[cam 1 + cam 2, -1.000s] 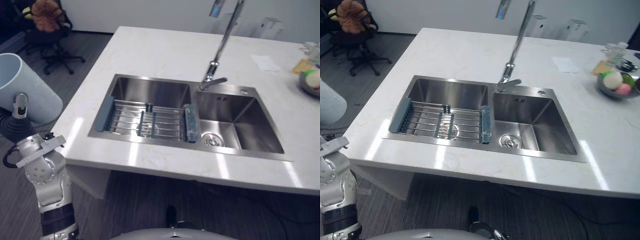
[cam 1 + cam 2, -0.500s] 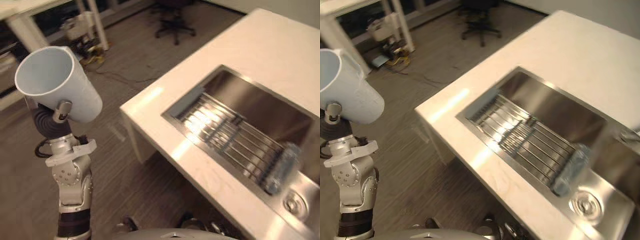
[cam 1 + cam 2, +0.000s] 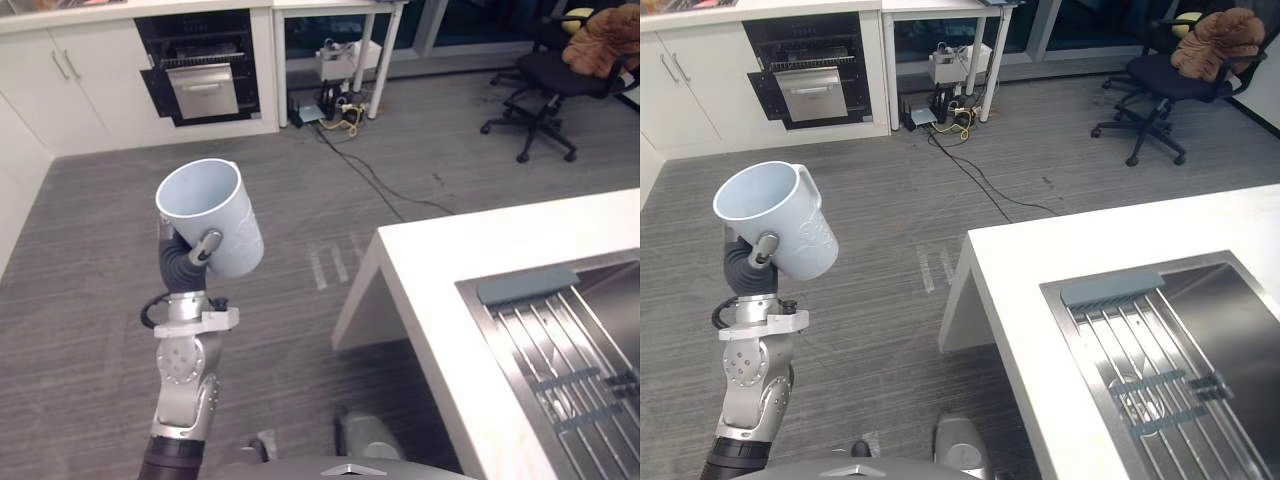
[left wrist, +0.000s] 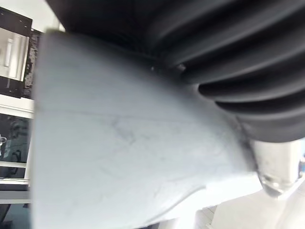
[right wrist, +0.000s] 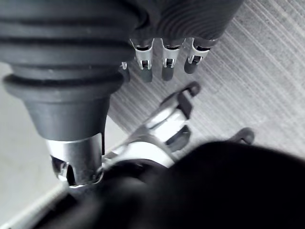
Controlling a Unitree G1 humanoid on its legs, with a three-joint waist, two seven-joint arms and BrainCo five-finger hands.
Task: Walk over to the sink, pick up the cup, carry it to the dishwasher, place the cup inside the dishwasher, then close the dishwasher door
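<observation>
A pale blue-white cup (image 3: 208,215) is held up at my left, tilted, its open mouth toward the back left; it also appears close up in the left wrist view (image 4: 119,143). My left hand (image 3: 181,268) is shut on the cup (image 3: 780,218), thumb across its side. The dishwasher (image 3: 200,68), a dark opening with a silver panel, sits in white cabinets at the far wall, well beyond the cup. The steel sink (image 3: 575,350) with a wire rack lies at the lower right. My right hand (image 5: 164,61) hangs over grey floor, fingers relaxed and holding nothing.
The white counter (image 3: 450,265) juts in from the right, its corner near the middle of the view. Grey plank floor stretches between me and the cabinets. Cables and a box (image 3: 338,95) lie under a table at the back. An office chair (image 3: 550,85) stands far right.
The whole view has swung left: the sink has slid to the right edge and the floor and cabinets have come into sight. The cup stays in my left hand.
</observation>
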